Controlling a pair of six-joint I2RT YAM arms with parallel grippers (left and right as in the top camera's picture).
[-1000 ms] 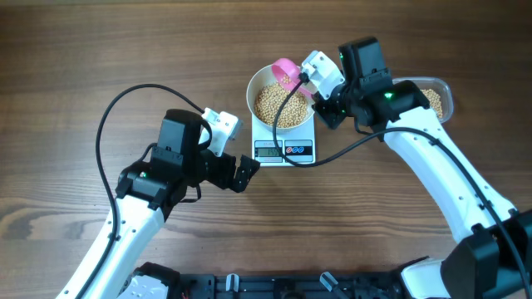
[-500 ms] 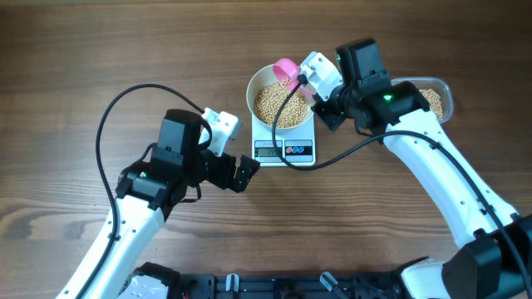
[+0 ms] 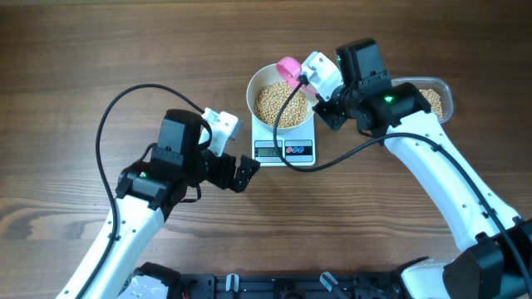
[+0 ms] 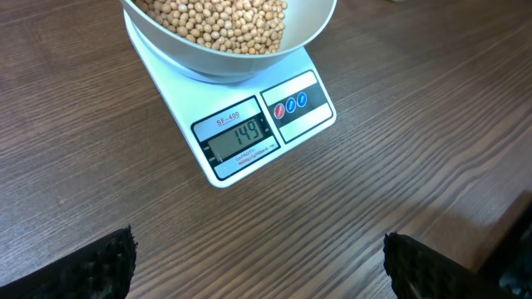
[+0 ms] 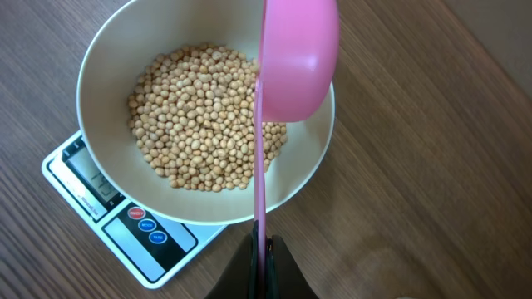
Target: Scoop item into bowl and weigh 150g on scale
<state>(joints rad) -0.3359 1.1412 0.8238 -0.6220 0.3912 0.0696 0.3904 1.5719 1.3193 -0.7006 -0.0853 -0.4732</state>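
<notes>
Firstly, tabletop (image 3: 100, 50): dark brown wood grain, carrying everything else in view.
Right arm (image 3: 432, 166): white and black, reaching from the lower right corner up to the bowl, with a black cable looping beside it.
Left arm (image 3: 141, 208): white and black, coming from the lower left, its wrist pointed at the front of the scale; a black cable (image 3: 108, 124) arcs above it.
Tub (image 3: 440, 95): clear plastic with tan beans inside, at the right edge behind the right arm, which hides part of it.
Bowl (image 5: 100, 83): round, white, plain-sided, standing on the scale's platform and overhanging it on both sides.
Scale (image 4: 179, 100): flat, white, square, set mid-tabletop with its front edge toward the left arm.
Scoop (image 5: 295, 58): pink; its rounded head hangs over the bowl's rim on the side away from the display, its thin handle seen edge-on and running back to the right fingers.
Right fingers (image 5: 249, 267): clenched tight on the end of the scoop's handle.
Left fingers (image 4: 96, 270): spread wide and grasping nothing, hovering just in front of the scale, apart from it.
Display (image 4: 237, 137): grey panel reading 149.
Buttons (image 4: 290, 105): three small round ones, one red and two blue, beside the display.
Beans (image 5: 199, 116): small round tan ones, heaped in the bottom of the bowl.
</notes>
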